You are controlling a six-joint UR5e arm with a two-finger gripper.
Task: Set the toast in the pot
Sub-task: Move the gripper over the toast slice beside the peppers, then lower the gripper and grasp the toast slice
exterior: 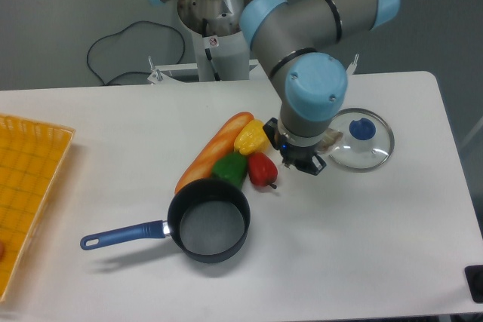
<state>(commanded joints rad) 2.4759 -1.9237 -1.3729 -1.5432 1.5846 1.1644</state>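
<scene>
gripper: hanging just right of the red pepper; whether its fingers are apart or together cannot be told
toast: only a pale sliver is peeking out at the wrist's right side
pot: sitting open near the front edge, blue handle pointing left
glass lid: lying beside the arm
table: showing bare white surface right of the pot

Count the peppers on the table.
3: yellow pepper against the loaf, green pepper just behind the pot, red pepper right of the green. The arm could hide more.
</scene>
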